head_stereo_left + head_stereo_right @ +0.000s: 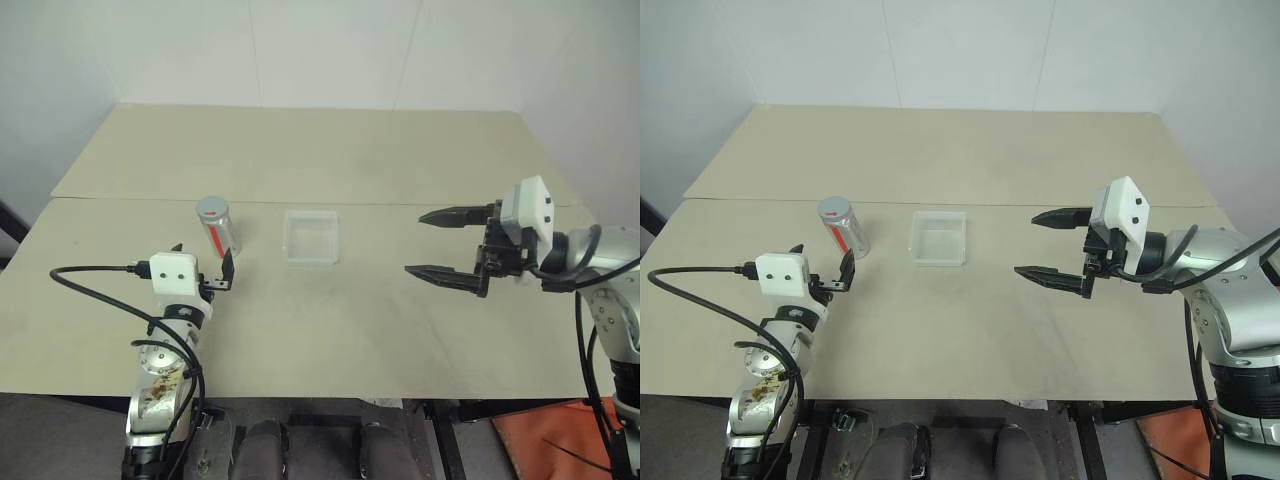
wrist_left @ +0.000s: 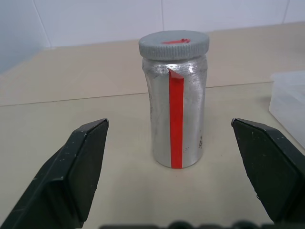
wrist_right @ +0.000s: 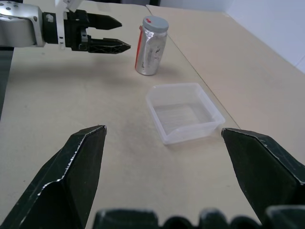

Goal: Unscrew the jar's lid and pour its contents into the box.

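Jar (image 1: 216, 226), box (image 1: 311, 237) on beige table (image 1: 330, 320), white walls; both grippers wide open, empty.

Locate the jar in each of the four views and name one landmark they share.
Left eye view: jar left of centre, beside the box.
Right eye view: further left.
Left wrist view: central, upright.
Right wrist view: upper middle.
Shared landmark: its red stripe.

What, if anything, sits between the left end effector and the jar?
Nothing visible. The left end effector is open and lined up on the upright jar, with bare table between them; the lid is on.
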`<state>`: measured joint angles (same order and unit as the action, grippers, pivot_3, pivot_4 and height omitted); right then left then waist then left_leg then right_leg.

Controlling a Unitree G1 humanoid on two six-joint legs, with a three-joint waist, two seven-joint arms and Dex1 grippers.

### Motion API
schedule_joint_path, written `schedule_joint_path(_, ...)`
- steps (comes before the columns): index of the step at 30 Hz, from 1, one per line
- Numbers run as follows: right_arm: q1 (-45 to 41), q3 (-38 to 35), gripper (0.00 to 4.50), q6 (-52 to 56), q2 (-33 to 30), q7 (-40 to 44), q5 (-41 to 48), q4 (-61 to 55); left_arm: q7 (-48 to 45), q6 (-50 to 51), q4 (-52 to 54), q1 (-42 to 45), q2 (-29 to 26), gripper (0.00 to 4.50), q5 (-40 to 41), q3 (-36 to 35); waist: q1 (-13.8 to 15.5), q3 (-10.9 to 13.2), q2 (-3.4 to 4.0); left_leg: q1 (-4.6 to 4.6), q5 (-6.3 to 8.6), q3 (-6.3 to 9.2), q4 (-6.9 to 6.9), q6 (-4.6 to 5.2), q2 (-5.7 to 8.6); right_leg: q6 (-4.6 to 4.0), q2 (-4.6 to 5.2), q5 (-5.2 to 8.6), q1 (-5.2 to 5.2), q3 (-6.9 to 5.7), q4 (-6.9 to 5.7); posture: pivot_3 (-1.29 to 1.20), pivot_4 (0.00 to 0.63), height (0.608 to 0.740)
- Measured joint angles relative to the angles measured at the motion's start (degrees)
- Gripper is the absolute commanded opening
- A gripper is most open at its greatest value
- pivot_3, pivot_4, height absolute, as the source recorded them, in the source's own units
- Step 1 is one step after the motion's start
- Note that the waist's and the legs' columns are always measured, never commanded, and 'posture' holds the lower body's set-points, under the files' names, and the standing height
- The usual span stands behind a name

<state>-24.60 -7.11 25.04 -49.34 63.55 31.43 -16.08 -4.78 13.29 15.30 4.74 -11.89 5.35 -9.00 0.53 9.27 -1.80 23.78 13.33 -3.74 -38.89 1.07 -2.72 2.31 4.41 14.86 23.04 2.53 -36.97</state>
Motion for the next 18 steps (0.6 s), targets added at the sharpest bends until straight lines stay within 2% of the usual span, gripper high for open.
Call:
schedule_joint_path(9,0.0,0.0,4.5,0.0,0.0,-0.1,0.2,-0.4,0.9,-4.6,-14.0,10.3,0.0,4.48,-1.2,-0.1,0.1,0.0,0.0,0.04,0.0,0.01,-0.01,0.0,0.02,0.01,0.01,0.0,0.01,-0.03,0.02,0.0,0.15,0.74)
schedule_joint_path(17,0.4,0.0,4.5,0.0,-0.1,1.0,0.4,-1.4,0.7,-8.0,-23.5,15.8,0.0,4.48,-1.3,0.2,0.1,0.0,-0.01,0.04,0.0,0.01,0.0,0.0,0.02,0.02,0.01,-0.01,0.01,-0.03,0.01,0.0,0.15,0.74)
schedule_joint_path(18,0.5,0.0,4.5,0.0,-0.1,1.1,0.5,-1.6,0.7,-8.3,-24.3,16.1,0.0,4.3,-1.3,0.3,0.1,0.0,-0.01,0.04,0.0,0.0,-0.01,0.0,0.02,0.02,0.01,-0.01,0.01,-0.03,0.02,0.0,0.15,0.74)
